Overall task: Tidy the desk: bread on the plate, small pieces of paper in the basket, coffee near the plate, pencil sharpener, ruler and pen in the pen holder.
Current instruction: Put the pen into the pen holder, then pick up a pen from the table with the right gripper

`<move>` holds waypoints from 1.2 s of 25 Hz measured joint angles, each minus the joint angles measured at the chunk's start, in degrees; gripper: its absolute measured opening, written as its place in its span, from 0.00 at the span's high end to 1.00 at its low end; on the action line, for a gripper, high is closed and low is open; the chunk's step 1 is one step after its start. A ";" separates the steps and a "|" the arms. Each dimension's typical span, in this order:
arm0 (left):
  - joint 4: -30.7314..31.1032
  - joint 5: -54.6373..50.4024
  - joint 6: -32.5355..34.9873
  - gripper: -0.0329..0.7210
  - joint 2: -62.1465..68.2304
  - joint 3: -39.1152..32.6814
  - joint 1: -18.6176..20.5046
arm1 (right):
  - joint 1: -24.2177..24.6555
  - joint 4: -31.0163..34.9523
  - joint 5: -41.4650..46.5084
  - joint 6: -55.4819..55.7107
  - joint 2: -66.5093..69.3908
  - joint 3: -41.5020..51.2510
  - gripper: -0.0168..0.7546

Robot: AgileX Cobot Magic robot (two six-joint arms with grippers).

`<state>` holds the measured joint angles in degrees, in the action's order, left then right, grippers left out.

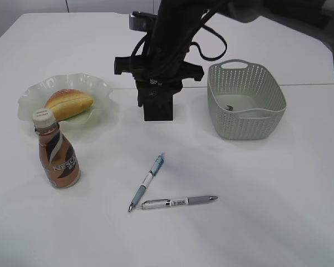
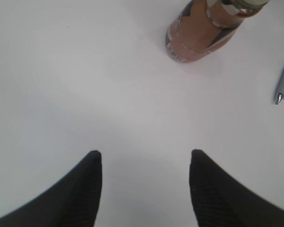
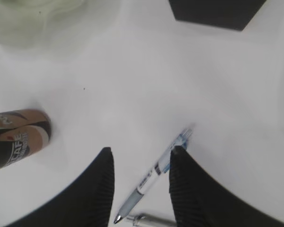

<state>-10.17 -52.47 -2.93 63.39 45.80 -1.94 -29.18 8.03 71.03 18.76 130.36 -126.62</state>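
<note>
The bread [image 1: 69, 103] lies on the pale green plate [image 1: 30, 94] at the left. The coffee bottle [image 1: 57, 156] stands just in front of the plate; it also shows in the left wrist view [image 2: 203, 33] and the right wrist view [image 3: 19, 137]. A blue pen [image 1: 147, 181] and a grey pen [image 1: 178, 201] lie on the table, tips together. The black pen holder [image 1: 157, 108] stands behind them. My right gripper [image 3: 141, 153] is open over the blue pen [image 3: 156, 172], not gripping it. My left gripper [image 2: 144, 153] is open and empty above bare table.
The grey-green basket [image 1: 270, 119] stands at the right with a small dark item [image 1: 230, 107] inside. My right arm [image 1: 172, 39] reaches across the top middle and hides part of the pen holder. Pencil sharpener and ruler are out of view.
</note>
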 joint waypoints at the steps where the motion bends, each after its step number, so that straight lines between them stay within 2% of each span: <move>1: 0.00 0.00 0.00 0.38 0.00 0.00 0.00 | -0.44 0.54 0.00 1.41 0.00 1.31 0.60; 7: 0.00 -0.36 0.00 0.38 0.00 0.00 0.00 | -2.05 0.82 0.00 12.97 0.00 8.73 0.60; 14: 0.00 -0.26 0.00 0.40 0.00 0.00 0.00 | -4.75 -2.63 -0.10 27.20 1.93 9.11 0.60; 30: 0.00 -0.26 0.00 0.42 0.00 0.00 0.00 | -5.09 -5.23 -0.43 29.86 6.36 9.11 0.60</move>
<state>-10.17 -52.73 -2.93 63.39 45.80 -1.94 -34.28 2.79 70.60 48.62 136.72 -117.51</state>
